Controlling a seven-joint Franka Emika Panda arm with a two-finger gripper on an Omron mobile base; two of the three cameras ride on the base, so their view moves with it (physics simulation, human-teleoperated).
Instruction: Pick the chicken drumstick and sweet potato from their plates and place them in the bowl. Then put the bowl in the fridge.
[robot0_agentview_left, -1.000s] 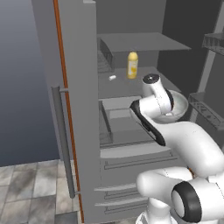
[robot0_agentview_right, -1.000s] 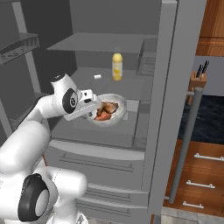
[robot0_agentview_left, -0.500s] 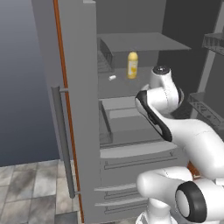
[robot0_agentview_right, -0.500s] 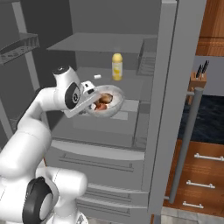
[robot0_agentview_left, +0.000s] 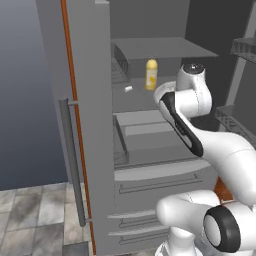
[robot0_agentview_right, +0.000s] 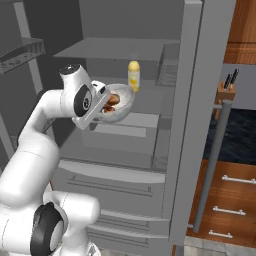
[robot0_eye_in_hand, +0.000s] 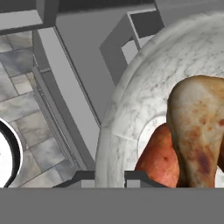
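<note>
My gripper (robot0_agentview_right: 101, 99) is shut on the near rim of the pale grey-white bowl (robot0_agentview_right: 120, 104) and holds it in the air in front of the open fridge (robot0_agentview_right: 197, 100), about level with the middle shelf. In the hand view the bowl (robot0_eye_in_hand: 127, 109) sits just past my gripper (robot0_eye_in_hand: 107, 177), with its rim clamped between the fingers (robot0_eye_in_hand: 140, 177). Inside the bowl lie the browned chicken drumstick (robot0_eye_in_hand: 201, 122) and, under it, the reddish sweet potato (robot0_eye_in_hand: 159, 157). The drumstick (robot0_agentview_right: 113, 99) also peeks over the rim in the right base view. The plates are out of view.
A yellow bottle (robot0_agentview_right: 133, 76) (robot0_agentview_left: 151, 75) stands on the fridge shelf behind the bowl, with a small white item (robot0_agentview_left: 128, 89) near it. Below are grey drawers (robot0_agentview_left: 145, 130). The door with its bar handle (robot0_agentview_left: 72, 160) stands left in the left base view and right in the right one; a knife block (robot0_agentview_right: 225, 90) and wood drawers (robot0_agentview_right: 230, 190) are right.
The arm has lifted the bowl higher and a little nearer the fridge shelf; the grip on it is unchanged.
</note>
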